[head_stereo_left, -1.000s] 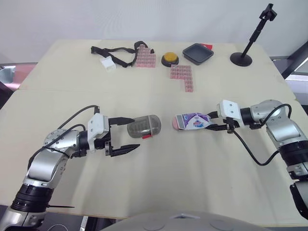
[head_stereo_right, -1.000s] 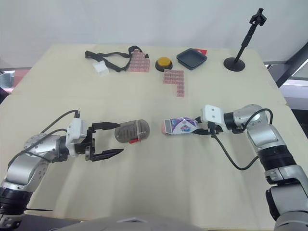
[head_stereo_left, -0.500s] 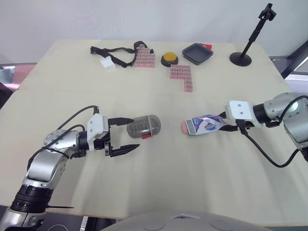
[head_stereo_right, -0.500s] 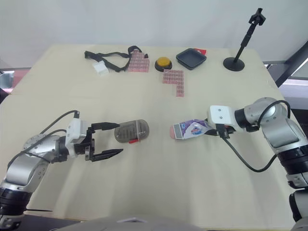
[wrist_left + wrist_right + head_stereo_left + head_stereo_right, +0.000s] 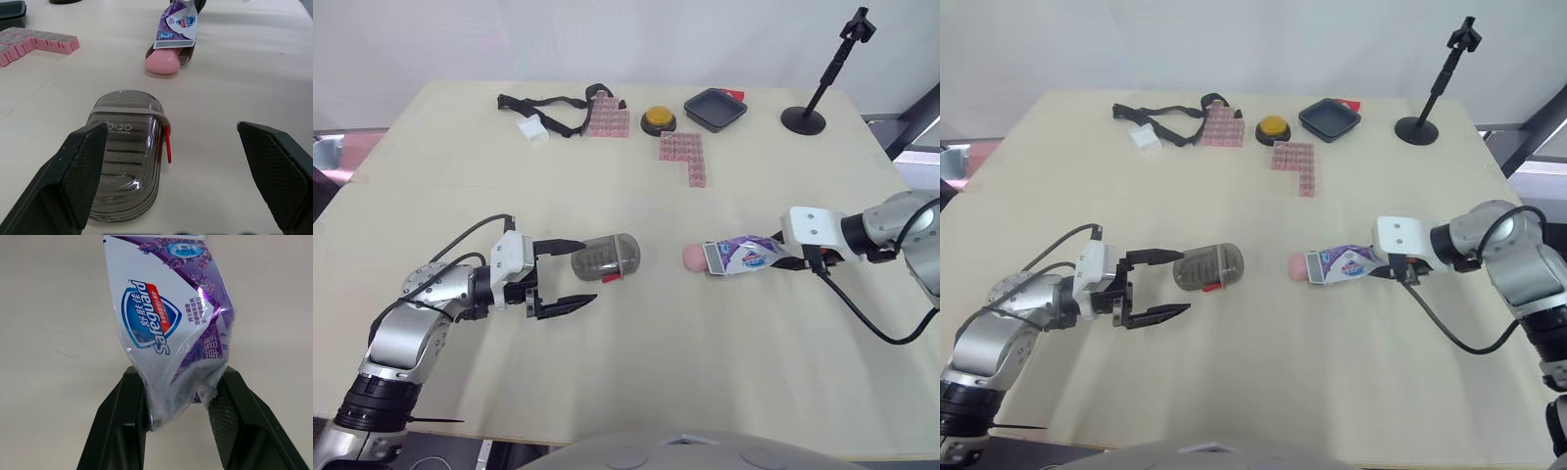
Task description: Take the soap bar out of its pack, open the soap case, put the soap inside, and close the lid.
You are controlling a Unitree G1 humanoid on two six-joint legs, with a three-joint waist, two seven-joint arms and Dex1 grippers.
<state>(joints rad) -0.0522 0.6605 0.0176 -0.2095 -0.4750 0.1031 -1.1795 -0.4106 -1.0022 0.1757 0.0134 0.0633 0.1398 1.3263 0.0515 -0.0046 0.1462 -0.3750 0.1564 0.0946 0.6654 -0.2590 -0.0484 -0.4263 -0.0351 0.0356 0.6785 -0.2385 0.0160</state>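
Soap bar (image 5: 693, 258), head view: pink end protrudes from the pack (image 5: 744, 257), just beyond the right gripper (image 5: 783, 258); extraction half done. Left wrist view: closed soap case (image 5: 128, 147) just ahead of the wide-open, empty left gripper (image 5: 171, 128). Right wrist view: fingers clamp the pack's tail. Beige table (image 5: 724, 372), white wall (image 5: 607, 39).

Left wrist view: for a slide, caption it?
Open left pincer facing the shut case; soap peeking from its pack.

Silver-grey arms (image 5: 403, 343), white wrist blocks (image 5: 512, 257), black cables (image 5: 862, 321), black left tool (image 5: 590, 270), right tool (image 5: 782, 260)
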